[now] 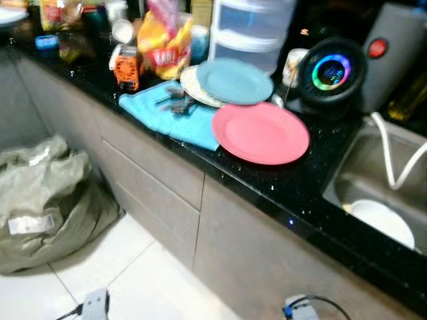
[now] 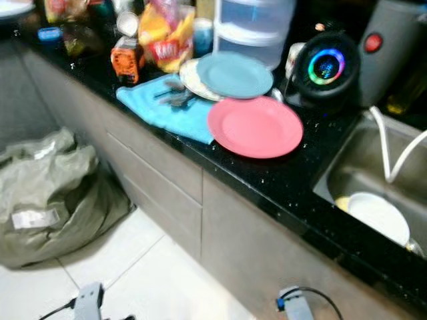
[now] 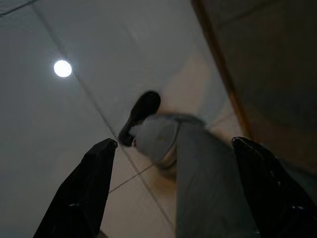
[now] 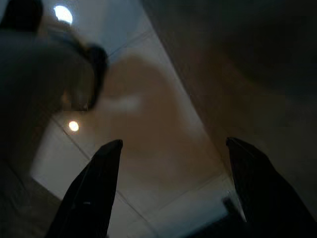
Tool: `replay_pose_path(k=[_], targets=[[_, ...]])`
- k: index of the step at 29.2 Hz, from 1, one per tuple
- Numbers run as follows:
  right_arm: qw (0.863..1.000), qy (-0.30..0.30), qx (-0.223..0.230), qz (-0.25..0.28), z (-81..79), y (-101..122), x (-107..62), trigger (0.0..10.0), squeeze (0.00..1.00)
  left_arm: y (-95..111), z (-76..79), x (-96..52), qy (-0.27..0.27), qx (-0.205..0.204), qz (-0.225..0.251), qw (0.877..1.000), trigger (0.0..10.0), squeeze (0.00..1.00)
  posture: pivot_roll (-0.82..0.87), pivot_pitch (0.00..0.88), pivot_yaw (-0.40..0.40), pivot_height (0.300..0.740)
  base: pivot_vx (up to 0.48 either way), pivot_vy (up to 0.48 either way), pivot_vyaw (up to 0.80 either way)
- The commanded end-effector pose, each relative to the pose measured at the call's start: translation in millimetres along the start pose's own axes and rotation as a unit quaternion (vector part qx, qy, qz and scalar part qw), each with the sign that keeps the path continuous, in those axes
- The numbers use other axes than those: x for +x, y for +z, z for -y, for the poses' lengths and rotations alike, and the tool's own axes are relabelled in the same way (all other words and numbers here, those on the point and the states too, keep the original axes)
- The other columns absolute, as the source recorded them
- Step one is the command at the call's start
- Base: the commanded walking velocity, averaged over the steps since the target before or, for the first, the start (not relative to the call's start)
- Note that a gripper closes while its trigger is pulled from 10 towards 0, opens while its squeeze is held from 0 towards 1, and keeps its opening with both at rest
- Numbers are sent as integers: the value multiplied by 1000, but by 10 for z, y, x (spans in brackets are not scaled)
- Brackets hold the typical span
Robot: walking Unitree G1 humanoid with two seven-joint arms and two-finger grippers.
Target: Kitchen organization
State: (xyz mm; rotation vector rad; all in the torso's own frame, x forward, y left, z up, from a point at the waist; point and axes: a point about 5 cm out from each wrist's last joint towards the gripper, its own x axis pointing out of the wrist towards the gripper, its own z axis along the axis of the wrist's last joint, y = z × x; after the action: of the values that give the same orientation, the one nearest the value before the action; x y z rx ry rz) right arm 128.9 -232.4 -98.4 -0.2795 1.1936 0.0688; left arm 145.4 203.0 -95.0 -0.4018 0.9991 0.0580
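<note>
Far end of the black counter [image 1: 313,193] is dim & blurry — a snack bag [image 1: 163,43], an orange item [image 1: 127,67] and small jars behind can't be read clearly. The clear plastic drawer unit [image 1: 250,27] is cut off at the top edge, as is the grey appliance w/ red button [image 1: 393,43] at far right. A round speaker w/ glowing ring [image 1: 331,71] sits near the sink; the mug [image 1: 293,67] beside it is half hidden by it.

Task things: pink plate [image 1: 260,132] lies flat near the counter's front edge, overlapping the right end of a blue cloth [image 1: 167,113]. Blue plate [image 1: 233,81] sits just behind it, resting on a white plate [image 1: 193,90] that is mostly covered. Dark utensils [image 1: 175,100] lie on the cloth — type can't be told. In the sink [image 1: 373,170] at right, a white dish [image 1: 381,220], partly cut by the sink's near rim; a white hose [image 1: 393,157] loops above it.

Below: grey drawers [image 1: 153,180], a crumpled grey-green bag [image 1: 50,200] on the white tiled floor [image 1: 153,280] at left.

Both hands hang low, well apart from the plates — the counter is up above them. Left hand [image 3: 173,188] has its fingers spread apart, pointing at floor tiles and a blurred grey leg w/ dark shoe [image 3: 143,111]. Right hand [image 4: 173,188] also spread, holding nothing, beside a dark cabinet face; rest of that view is murky.
</note>
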Motion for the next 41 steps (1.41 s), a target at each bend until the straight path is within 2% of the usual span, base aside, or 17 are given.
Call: replay_pose_path(k=[1, 17, 30, 41], targets=[[1000, 4, 1, -3, -5, -25, -3, 10000, 0, -69, -19, -12, 5, -2, -15, 1000, 10000, 0, 80, 65, -40, 740, 0, 0, 781], [999, 26, -18, 6, -41, 19, 1, 10000, 0, -82, -12, -11, 4, 5, -17, 1000, 10000, 0, 77, 70, -43, 740, 0, 0, 782], [1000, 21, -16, 14, -41, 48, 4, 10000, 0, -49, 20, 5, 1, 11, -13, 1000, 10000, 0, 71, 69, -40, 740, 0, 0, 767], [1000, 12, -6, 28, -25, 138, 9, 10000, 0, -29, 14, 0, -10, 19, -9, 1000, 10000, 0, 75, 68, -43, 740, 247, 0, 0]])
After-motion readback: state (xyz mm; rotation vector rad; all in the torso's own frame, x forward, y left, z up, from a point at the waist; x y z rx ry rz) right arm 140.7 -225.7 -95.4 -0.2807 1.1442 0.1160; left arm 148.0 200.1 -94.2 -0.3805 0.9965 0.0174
